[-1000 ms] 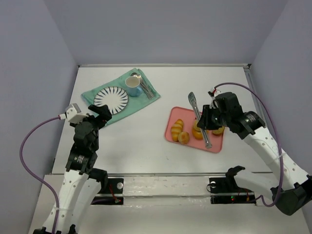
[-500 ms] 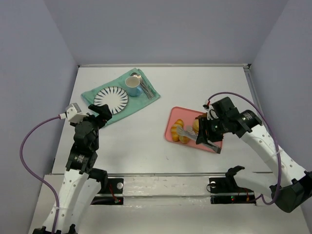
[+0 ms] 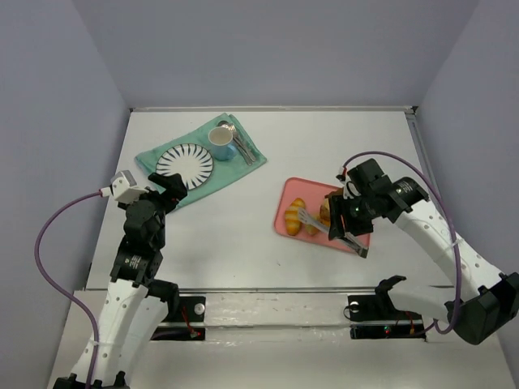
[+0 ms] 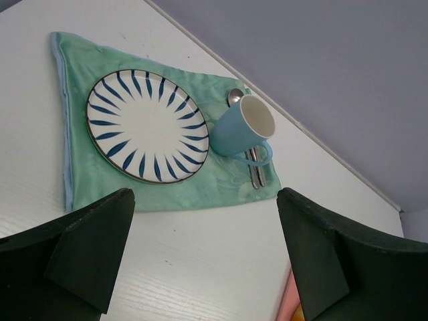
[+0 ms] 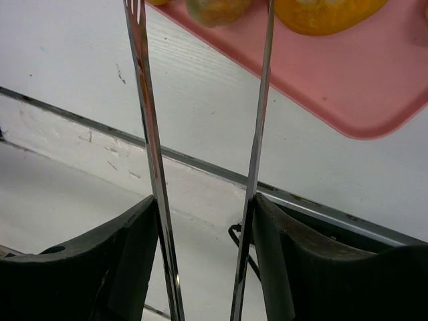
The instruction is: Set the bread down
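Observation:
The bread, a small round golden bun (image 3: 311,229), lies on the pink tray (image 3: 286,198) beside the ridged loaf (image 3: 295,207) and the larger bun (image 3: 328,212). My right gripper (image 3: 347,231) is shut on the metal tongs (image 3: 318,223), whose tips reach left over the tray. In the right wrist view the gripper (image 5: 204,257) squeezes both tong arms (image 5: 148,134), and the small bun (image 5: 215,8) sits between them at the top edge; whether they touch it I cannot tell. My left gripper (image 3: 166,191) is open and empty, also in its wrist view (image 4: 204,267).
A green cloth (image 3: 247,166) at the back left carries a striped plate (image 3: 185,163), a blue mug (image 3: 221,141) and cutlery (image 3: 242,146). They also show in the left wrist view: plate (image 4: 146,126), mug (image 4: 242,127). The table's near edge (image 5: 100,127) runs below the tray.
My right gripper swung the tongs round from pointing away over the tray to pointing left, and brought their tips down to the bread pieces. The left arm has not moved.

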You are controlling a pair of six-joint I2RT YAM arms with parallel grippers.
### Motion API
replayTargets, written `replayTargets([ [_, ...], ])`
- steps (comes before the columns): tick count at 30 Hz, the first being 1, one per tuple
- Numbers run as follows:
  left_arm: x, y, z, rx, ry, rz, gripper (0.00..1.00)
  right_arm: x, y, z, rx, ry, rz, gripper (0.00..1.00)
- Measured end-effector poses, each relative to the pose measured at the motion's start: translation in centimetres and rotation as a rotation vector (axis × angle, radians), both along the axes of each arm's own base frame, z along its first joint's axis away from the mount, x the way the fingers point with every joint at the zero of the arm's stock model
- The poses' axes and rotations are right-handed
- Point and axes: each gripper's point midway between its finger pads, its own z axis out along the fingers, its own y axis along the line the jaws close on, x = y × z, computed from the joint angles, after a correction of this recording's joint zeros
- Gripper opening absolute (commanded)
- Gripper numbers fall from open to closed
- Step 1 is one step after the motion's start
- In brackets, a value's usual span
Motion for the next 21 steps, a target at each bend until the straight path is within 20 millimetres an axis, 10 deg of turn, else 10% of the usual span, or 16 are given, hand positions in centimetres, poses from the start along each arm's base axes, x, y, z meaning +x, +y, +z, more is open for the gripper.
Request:
replayTargets([
  [21,0.3,-0.1,-0.4,0.003,0.013,0.000,0.99,0.1,0.2,-1.7,-0.053,0.098,0.072,0.56],
])
